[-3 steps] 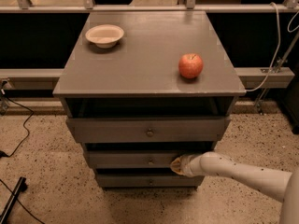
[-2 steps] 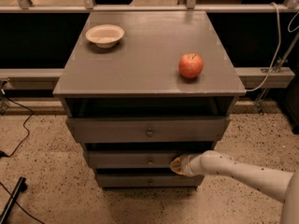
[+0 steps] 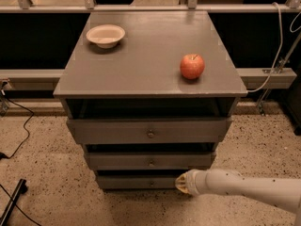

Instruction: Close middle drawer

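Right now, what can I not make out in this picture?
- Camera view: gripper, low right at the lowest drawer front; whether it touches is hidden by its own body.
- Inside the middle drawer: lost in shadow under the top drawer.
- The arm: cut off by the right edge.

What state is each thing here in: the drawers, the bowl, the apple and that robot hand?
Top drawer: pulled partly out.
Middle drawer: partly out, not yet closed.
Bottom drawer: slightly out, dark gap above it.
Bowl: upright, empty.
Apple: whole, stem up.
Gripper: low, by the bottom drawer's right end.
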Tool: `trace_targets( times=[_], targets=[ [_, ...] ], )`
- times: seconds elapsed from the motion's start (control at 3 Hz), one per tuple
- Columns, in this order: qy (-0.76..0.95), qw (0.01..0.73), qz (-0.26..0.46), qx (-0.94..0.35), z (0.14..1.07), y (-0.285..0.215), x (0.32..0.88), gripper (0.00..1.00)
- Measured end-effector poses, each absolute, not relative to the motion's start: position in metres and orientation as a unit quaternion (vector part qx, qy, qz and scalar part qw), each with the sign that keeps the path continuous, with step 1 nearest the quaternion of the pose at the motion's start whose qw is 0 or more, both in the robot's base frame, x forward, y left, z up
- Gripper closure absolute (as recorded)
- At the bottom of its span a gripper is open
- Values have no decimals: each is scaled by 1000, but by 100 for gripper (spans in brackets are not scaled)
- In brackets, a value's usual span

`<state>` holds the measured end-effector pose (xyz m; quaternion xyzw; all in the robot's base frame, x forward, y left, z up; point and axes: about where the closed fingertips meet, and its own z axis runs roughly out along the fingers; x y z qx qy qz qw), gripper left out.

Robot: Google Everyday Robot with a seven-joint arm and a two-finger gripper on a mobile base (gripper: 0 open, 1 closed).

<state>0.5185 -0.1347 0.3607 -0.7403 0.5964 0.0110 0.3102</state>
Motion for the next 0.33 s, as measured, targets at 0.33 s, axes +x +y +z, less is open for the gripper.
trace_targets(
  times=[0.33],
  targets=[
    [633, 307, 26, -710, 351, -141, 461, 82]
  ],
)
